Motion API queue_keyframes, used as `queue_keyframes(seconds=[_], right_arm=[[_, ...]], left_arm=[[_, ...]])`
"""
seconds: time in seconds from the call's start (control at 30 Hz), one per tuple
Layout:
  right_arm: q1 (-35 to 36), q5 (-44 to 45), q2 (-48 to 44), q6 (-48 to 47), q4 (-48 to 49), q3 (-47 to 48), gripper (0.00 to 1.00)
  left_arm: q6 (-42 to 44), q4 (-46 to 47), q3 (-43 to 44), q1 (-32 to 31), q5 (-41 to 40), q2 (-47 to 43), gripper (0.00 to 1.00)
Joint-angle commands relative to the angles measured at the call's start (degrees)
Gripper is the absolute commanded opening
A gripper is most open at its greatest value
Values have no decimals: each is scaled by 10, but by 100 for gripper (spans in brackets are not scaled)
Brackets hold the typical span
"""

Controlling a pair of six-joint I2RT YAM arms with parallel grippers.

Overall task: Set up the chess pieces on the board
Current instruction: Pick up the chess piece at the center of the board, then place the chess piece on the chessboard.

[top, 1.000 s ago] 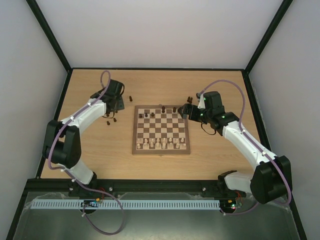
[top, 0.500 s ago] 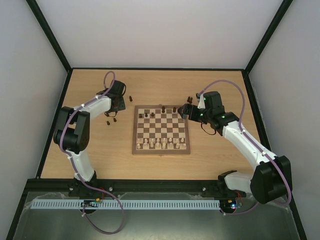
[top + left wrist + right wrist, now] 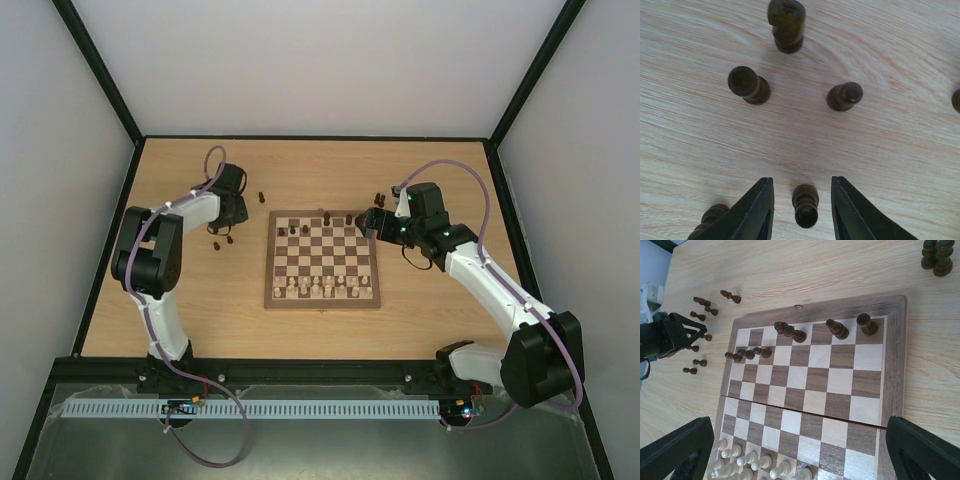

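In the left wrist view my left gripper (image 3: 801, 184) stands low over the table with a dark pawn (image 3: 805, 205) upright between its jaws; a gap shows on each side, so it is open. Other dark chess pieces stand ahead of it: a knight (image 3: 786, 25) and two pawns (image 3: 749, 85) (image 3: 844, 96). From above, the left gripper (image 3: 232, 213) is left of the board (image 3: 322, 262). My right gripper (image 3: 365, 222) hangs wide open and empty over the board's far right corner. On the board (image 3: 805, 385) several dark pieces (image 3: 837, 328) stand in the far rows.
Cream pieces (image 3: 750, 462) fill the board's near rows. Two dark pieces (image 3: 935, 255) stand off the board beyond its far right corner. Loose dark pieces (image 3: 702, 315) are scattered on the table left of the board, round the left gripper (image 3: 670, 335).
The left arm's elbow has swung in toward the table's left side and its jaws have narrowed round the pawn. The right arm has not moved.
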Motion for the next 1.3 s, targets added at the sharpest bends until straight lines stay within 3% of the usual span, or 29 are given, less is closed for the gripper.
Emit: queue_keyframes(seconds=[0.0,0.23,0.43,0.57,0.87,1.07,1.27], right_arm=[[-1,-6,2,-2,-3,-6,95],[-1,-6,3,-2,-2,-7,95],[-1,-8,4,-1,-2,-6,95],[-1,-6,5,-2,-3,-6,95],[-1,36,-12,0,-13,-4,95],[-4,113,-45,10,-23,-9,98],[-19,119,-53,16,-26,-12,99]], left_arm=[[1,11,-9,-3,13,6,34],[3,13,-13,-3,9,17,16],[6,-1,-11,-8,5,4,10],[12,-52,25,-45,-7,-34,9],[41,-196,194,-179,-3,-88,11],[32,-203,218,-257,16,-72,11],[19,-189,219,-299,22,-30,11]])
